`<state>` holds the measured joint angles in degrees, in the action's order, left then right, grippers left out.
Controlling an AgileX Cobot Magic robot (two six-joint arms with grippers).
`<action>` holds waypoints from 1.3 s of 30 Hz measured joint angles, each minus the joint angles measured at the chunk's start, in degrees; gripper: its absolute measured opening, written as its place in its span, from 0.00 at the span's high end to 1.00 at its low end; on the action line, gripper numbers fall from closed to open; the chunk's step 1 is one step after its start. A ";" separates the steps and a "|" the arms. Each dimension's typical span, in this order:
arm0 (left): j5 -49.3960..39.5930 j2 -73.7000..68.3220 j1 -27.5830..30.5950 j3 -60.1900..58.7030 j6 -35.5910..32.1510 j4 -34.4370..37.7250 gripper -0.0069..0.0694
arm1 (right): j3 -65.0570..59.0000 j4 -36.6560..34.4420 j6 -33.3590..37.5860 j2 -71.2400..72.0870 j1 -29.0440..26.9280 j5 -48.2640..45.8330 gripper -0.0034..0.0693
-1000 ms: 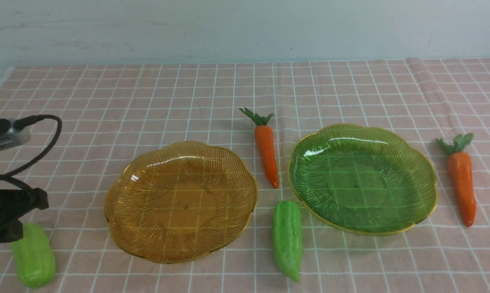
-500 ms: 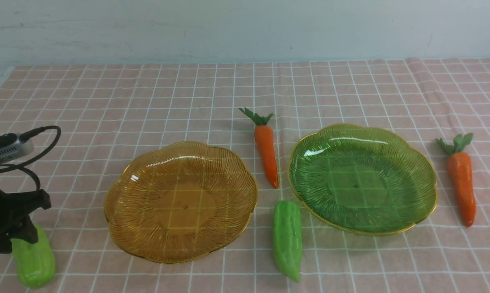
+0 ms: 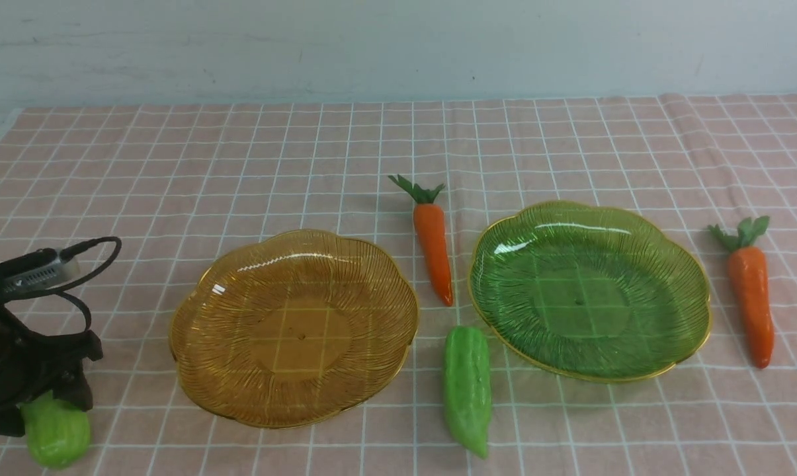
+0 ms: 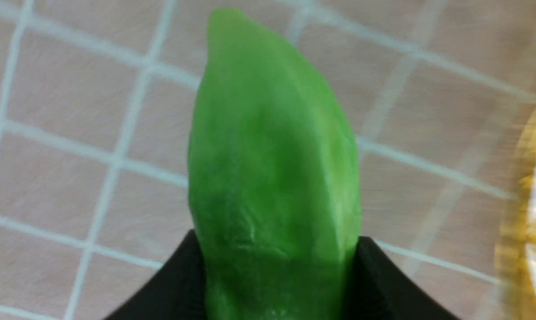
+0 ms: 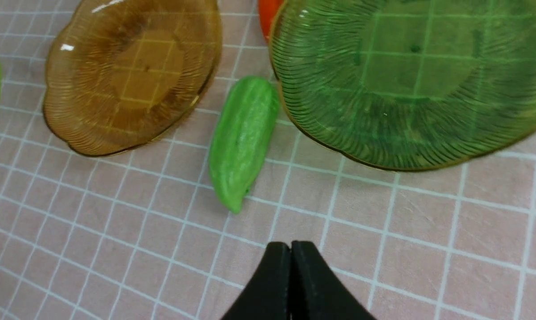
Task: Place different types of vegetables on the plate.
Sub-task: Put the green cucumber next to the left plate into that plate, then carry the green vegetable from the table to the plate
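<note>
Front view, lower left: the left gripper (image 3: 41, 404) bends low over the left gourd (image 3: 55, 433). Its fingers squeeze the gourd's sides, ready to lift, I think. Next come the bare amber plate (image 3: 292, 233), middle carrot (image 3: 433, 241), middle gourd (image 3: 467, 390), bare green plate (image 3: 590, 205) and right carrot (image 3: 750, 297). The right gripper (image 5: 291, 266) waits at the right edge, pinched shut, holding nothing.

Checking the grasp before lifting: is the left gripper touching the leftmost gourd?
Touching. The left wrist view shows the left gripper with both fingers flush against the leftmost gourd, no gap.
</note>
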<state>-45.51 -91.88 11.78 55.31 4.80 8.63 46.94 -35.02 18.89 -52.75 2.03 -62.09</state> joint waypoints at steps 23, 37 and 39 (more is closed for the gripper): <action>6.99 -7.07 -27.65 11.07 -0.11 0.49 0.40 | 10.90 6.25 -10.67 -42.83 30.01 20.53 0.33; 6.19 -7.45 -27.65 11.72 0.22 -0.32 0.21 | 16.32 6.06 -13.93 -54.85 30.82 22.19 0.20; 4.88 -7.45 -27.65 12.71 0.22 -0.37 0.26 | 16.32 6.06 -13.93 -55.54 30.82 22.26 0.28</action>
<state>-40.63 -99.33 -15.86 68.03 5.02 8.26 63.26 -28.96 4.96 -108.30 32.85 -39.84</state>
